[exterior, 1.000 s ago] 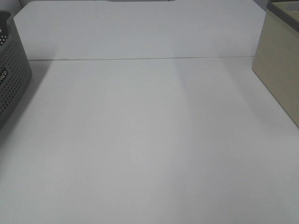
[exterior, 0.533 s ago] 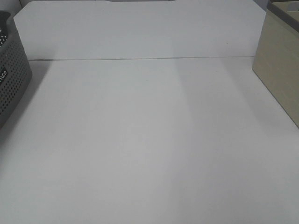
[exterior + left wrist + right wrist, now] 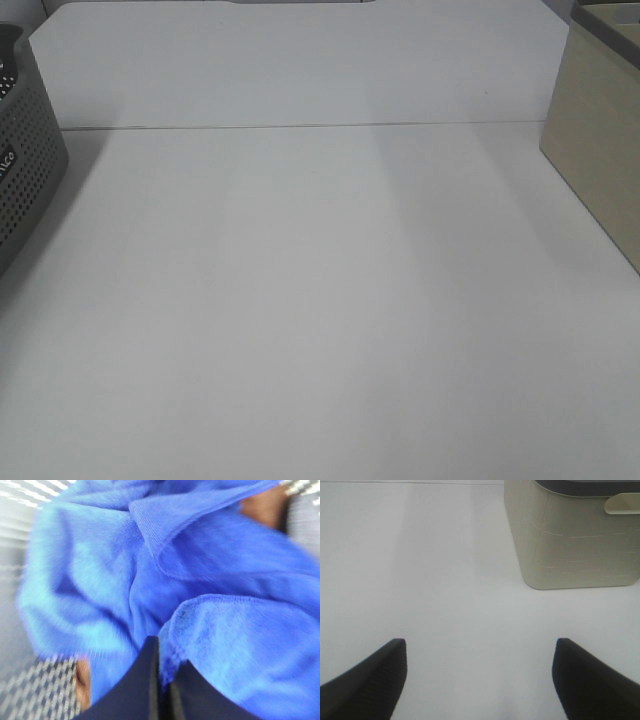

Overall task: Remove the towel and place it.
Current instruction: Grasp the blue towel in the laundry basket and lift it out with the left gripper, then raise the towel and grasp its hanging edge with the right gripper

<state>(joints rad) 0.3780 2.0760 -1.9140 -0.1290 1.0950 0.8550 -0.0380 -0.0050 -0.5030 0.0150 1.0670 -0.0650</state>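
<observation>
Left gripper [image 3: 163,666] is closed on a hemmed fold of the blue towel [image 3: 150,570]; the jaws meet with only a thin layer of cloth pinched between them. The towel is bunched in a heap, with perforated grey wall around it, so it likely sits inside the dark basket [image 3: 25,150], outside the overhead view. Right gripper [image 3: 480,655] hangs wide open over the bare table [image 3: 320,300], holding nothing, with the beige bin [image 3: 570,540] ahead of it. Risks: the pinch is shallow and near an edge, so the plush cloth may slip free under its own weight on lifting. The trailing bulk may catch the basket rim and drag or tip the basket. Something brown shows beside the cloth; it is unidentifiable and could be pulled along.
</observation>
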